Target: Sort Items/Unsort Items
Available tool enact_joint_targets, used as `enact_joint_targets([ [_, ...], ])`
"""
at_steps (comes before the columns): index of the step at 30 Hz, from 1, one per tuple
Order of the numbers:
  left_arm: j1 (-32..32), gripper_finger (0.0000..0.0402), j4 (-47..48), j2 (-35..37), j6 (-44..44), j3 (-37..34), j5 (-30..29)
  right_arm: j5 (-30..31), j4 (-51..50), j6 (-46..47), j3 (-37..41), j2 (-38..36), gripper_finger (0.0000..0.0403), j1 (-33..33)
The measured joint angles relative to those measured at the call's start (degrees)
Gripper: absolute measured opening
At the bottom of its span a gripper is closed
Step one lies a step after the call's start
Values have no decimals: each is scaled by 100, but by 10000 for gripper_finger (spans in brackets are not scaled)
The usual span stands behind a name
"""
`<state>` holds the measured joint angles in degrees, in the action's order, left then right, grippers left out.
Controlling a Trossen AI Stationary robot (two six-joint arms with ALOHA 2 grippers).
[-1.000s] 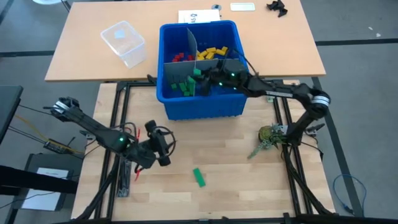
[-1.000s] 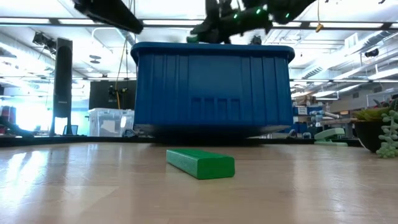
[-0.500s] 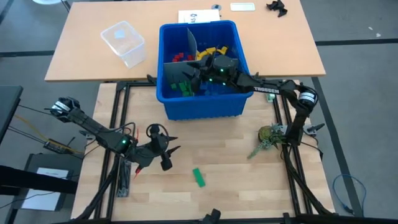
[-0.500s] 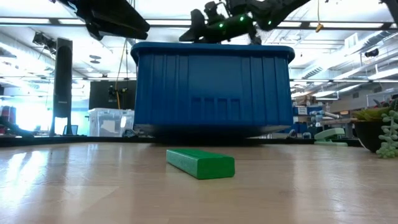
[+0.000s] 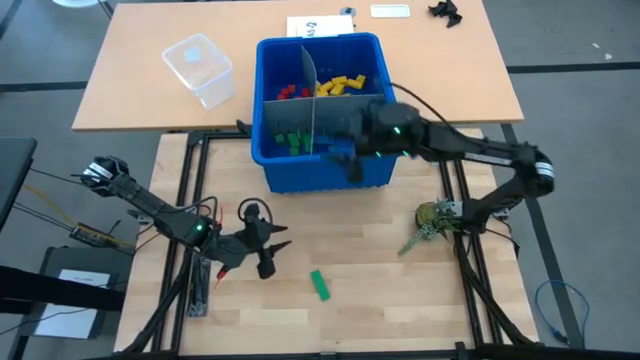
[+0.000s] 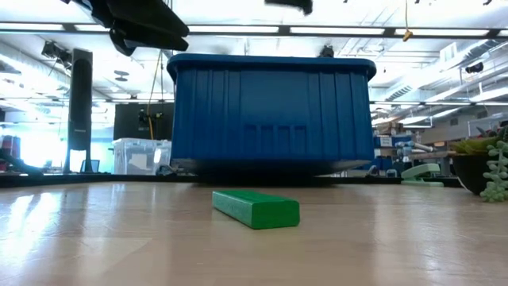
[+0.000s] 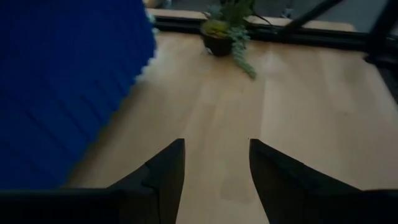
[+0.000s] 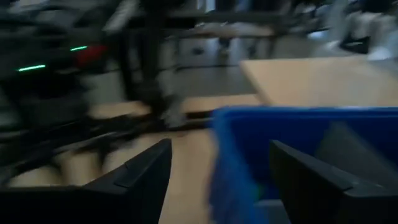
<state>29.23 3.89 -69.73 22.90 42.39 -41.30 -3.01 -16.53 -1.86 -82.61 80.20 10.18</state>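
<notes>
One green block (image 5: 318,284) lies alone on the near table (image 5: 400,310), with free wood all around it. I see my left gripper (image 5: 275,249) just left of it, fingers apart and holding nothing. My right gripper (image 5: 343,163) is over the near wall of the blue bin (image 5: 330,178), fingers apart, empty. Red, yellow and green blocks lie in separate compartments inside. My right wrist view is blurred, and from table height the bin's inside is hidden.

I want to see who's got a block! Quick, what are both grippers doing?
Left gripper: jaws open, holding nothing, above the table near the green block.
Right gripper: jaws open, holding nothing, over the bin's front wall.
</notes>
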Motion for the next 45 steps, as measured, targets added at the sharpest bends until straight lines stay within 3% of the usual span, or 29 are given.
enact_joint_targets([
  [5,-144,186,49,-110,-21,30,836,110,-716,219,2,-388,257,-1237],
  [9,-336,186,197,-557,-226,300,1558,683,-1133,272,4,-369,253,-2134],
  [17,-704,198,591,-1693,-1401,1463,2785,1429,-1671,961,11,-123,251,-3099],
  [24,-1089,234,1945,-2735,-2539,2693,3697,1828,-1779,1143,8,-331,247,-3410],
  [33,-1126,238,2663,-4136,-4103,3749,4361,2033,-2003,1221,11,-393,247,-3469],
  [39,-1318,238,2818,-4489,-4710,4011,4831,2092,-2144,1225,11,-423,243,-3467],
  [45,-1434,238,2865,-4511,-5228,3871,4860,2101,-2149,1143,11,-423,242,-3443],
])
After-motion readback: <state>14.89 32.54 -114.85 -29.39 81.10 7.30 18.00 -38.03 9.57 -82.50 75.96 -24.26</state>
